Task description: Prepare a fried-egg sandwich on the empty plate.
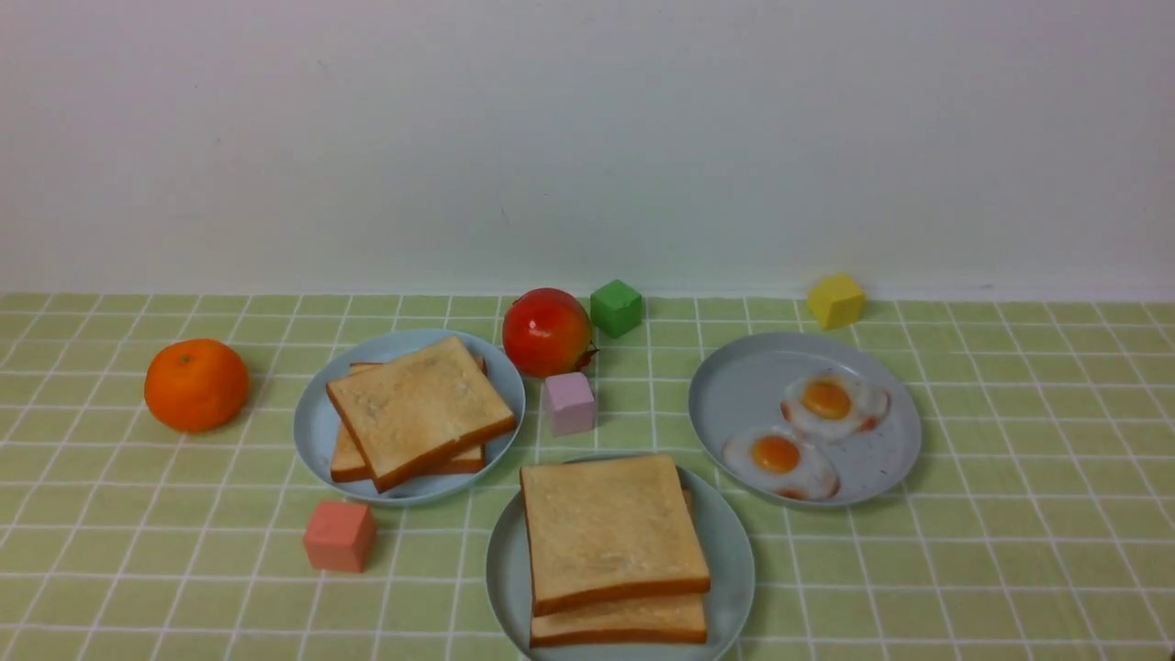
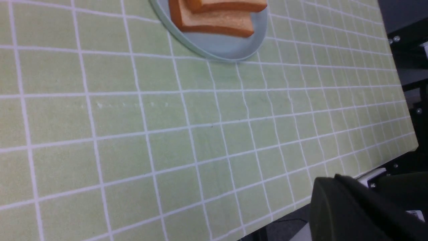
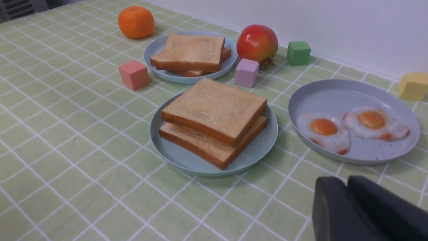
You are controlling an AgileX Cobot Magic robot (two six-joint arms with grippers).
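Observation:
The pale grey-blue plate sits front centre and holds the sandwich, two toast slices stacked with the top one slightly turned. No egg shows between them. It also shows in the right wrist view, plate and sandwich. Two fried eggs lie on a grey-blue plate at the right, also seen in the right wrist view. My left gripper is shut and empty over the table's near edge. My right gripper is shut and empty, above the cloth short of the egg plate. Neither gripper shows in the front view.
A third grey-blue plate at the left holds two more toast slices. An orange, a red-green fruit and pink, salmon, green and yellow cubes stand around the plates. A white wall is behind.

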